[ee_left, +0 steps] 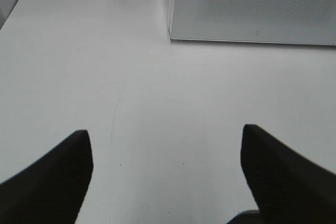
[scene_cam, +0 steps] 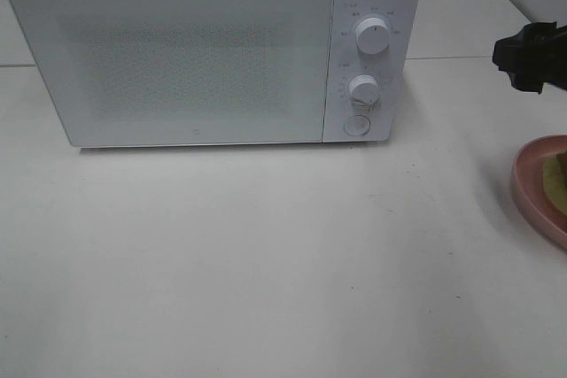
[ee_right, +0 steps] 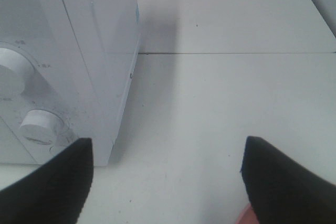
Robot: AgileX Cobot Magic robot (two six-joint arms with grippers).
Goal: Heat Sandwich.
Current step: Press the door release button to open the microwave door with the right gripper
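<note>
The sandwich sits on its pink plate at the right edge of the worktop, mostly out of frame. My right jaws hang open just beyond it, clearly the nearer. My left jaws, open too, are well apart, before the microwave.

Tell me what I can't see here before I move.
- Sandwich: high view, cut off by the right edge; only a sliver on the plate.
- Microwave inside: high view, hidden by its shut door.
- Dial markings: high view, too small to read.
- Left hand: outside the high view.
</note>
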